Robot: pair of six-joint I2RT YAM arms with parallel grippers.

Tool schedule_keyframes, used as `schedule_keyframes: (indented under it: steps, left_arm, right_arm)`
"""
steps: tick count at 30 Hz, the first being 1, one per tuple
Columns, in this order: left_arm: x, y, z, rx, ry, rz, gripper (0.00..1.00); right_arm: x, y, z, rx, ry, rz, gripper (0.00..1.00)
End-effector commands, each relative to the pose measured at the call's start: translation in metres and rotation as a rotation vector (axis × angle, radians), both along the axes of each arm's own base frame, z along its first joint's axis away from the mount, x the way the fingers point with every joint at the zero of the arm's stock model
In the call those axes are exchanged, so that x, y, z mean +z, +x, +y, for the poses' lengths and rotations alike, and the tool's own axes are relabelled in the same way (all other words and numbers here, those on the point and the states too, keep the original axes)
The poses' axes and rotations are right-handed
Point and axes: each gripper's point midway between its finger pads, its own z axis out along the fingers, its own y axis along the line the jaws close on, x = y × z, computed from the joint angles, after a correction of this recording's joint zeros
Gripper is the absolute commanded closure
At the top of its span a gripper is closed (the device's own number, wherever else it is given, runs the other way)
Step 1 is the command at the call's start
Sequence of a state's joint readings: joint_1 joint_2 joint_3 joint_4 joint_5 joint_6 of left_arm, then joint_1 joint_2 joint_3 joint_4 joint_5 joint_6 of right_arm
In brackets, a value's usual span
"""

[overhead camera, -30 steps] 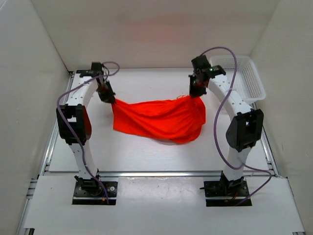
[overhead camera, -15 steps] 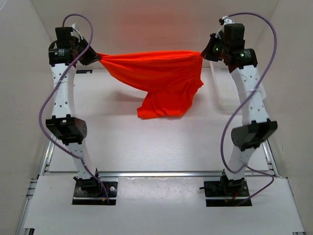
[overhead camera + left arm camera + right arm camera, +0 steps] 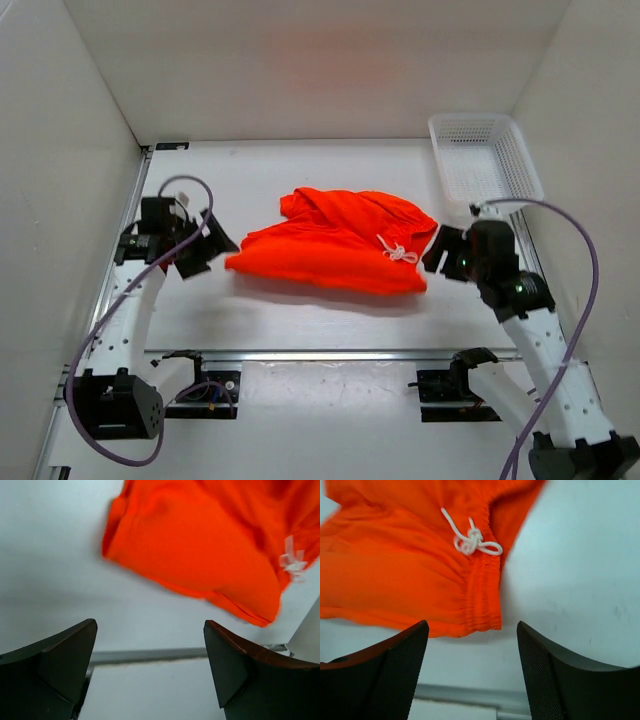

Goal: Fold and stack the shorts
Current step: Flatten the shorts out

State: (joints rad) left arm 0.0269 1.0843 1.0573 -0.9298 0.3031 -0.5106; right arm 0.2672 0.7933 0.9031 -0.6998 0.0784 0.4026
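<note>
Both arms have laid the shorts [image 3: 340,250] down and backed off, left gripper [image 3: 210,247] and right gripper [image 3: 438,250] spread empty; folding likely needs fresh edge grasps.

Left arm [image 3: 140,305]: white links, black joint housings.
Right arm [image 3: 548,352]: same white-and-black build.
Cables [image 3: 88,345]: lilac, one looping along each arm.
Base plates [image 3: 195,390]: black.
Left gripper [image 3: 150,625]: dark fingers [image 3: 55,665], brownish-red inner edges.
Right gripper [image 3: 472,625]: black fingers [image 3: 395,670], fine dotted texture.
</note>
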Motion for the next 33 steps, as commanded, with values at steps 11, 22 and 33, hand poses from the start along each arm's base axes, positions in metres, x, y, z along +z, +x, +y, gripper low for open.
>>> schedule_keyframes:
  steps: [11, 22, 33]
  left_arm:
    - [-0.088, -0.046, -0.006, 0.12, -0.043, 0.331, 0.06]
    - [-0.164, -0.032, -0.013, 0.143, -0.054, 0.528, 0.0]
    - [-0.186, -0.006, -0.026, 0.102, -0.017, 0.573, 0.89]
  right_arm:
    - [-0.091, -0.065, 0.023, -0.258, 0.298, 0.471, 0.24]
    - [-0.152, -0.071, 0.058, -0.363, 0.535, 0.69, 0.19]
    - [-0.169, -0.036, 0.052, -0.4, 0.475, 0.621, 0.62]
